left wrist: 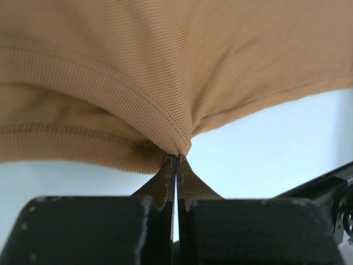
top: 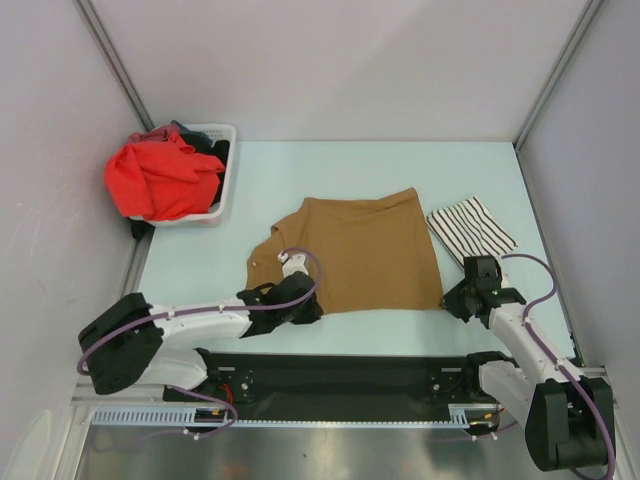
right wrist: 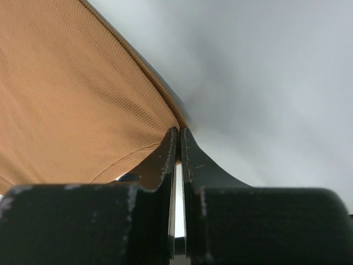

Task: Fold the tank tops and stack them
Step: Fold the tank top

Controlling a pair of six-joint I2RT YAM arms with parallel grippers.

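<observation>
The left gripper [left wrist: 176, 158] has its dark fingers pressed together on a bunched hem of the plain tan-brown ribbed cloth tank top [top: 370, 250], at its near-left corner. The right gripper [right wrist: 179, 131] pinches the same top's near-right corner, its fingers almost touching. The top lies spread mid-way across the pale blue table [top: 250, 190], and the folded white, black-striped tank top [top: 472, 228] lies just beside its far-right corner.

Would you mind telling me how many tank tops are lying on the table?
2: the tan top mid-table, the striped top at its right. The basket may hide more.
</observation>
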